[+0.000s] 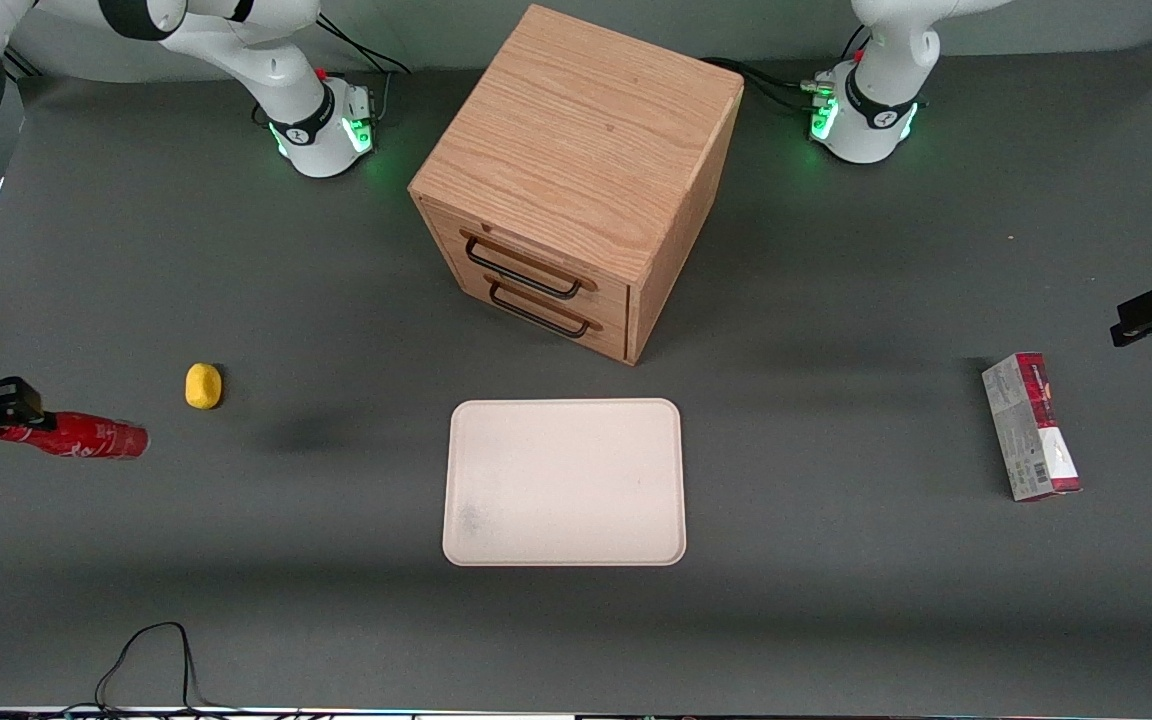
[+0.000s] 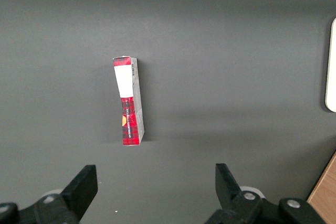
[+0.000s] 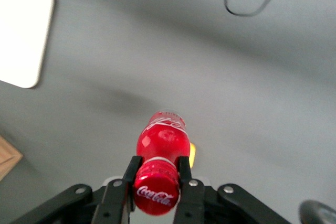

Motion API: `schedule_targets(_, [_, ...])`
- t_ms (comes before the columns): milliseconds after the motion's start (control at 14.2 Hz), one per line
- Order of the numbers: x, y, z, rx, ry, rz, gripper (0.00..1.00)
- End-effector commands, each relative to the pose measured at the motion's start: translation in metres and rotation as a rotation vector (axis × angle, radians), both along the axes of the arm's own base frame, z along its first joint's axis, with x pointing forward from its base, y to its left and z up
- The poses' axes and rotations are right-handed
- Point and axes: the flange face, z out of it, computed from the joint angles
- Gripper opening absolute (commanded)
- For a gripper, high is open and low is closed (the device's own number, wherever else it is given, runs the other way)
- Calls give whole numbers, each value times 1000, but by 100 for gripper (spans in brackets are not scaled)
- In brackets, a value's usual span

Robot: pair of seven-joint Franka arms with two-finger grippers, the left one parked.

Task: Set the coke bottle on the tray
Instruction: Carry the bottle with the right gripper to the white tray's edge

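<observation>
While the claw (image 3: pixel 157 174) pinched the coke bottle (image 1: pixel 86 437) upright, well off the tray (image 1: pixel 565 482) toward the working arm's end, I'd say carry it level and lower gently.

Even, diffuse overhead light; dark matte worktop (image 1: pixel 836 620) gives no glare. Soft, faint shadows: a smudge beside the cabinet (image 1: pixel 576 180), another between the yellow lump (image 1: pixel 203 386) and tray (image 1: pixel 564 482). Green LEDs glow at both arm bases. Front view sharp. Right wrist view slightly soft, the tray (image 3: pixel 21 30) washed out; coke bottle (image 3: pixel 161 150) shows a small glossy highlight. Left wrist view dimmer, vignetted.
</observation>
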Motion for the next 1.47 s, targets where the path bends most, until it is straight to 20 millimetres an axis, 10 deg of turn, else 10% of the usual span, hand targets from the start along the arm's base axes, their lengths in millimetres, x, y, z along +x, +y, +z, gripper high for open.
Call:
schedule_targets(0, [-1, 55, 34, 4, -27, -15, 0])
schedule_targets(421, [-3, 201, 38, 118, -55, -151, 0])
schedule_targets(772, [10, 325, -39, 40, -130, -176, 0])
schedule_targets(1404, [55, 371, -216, 28, -201, -152, 0])
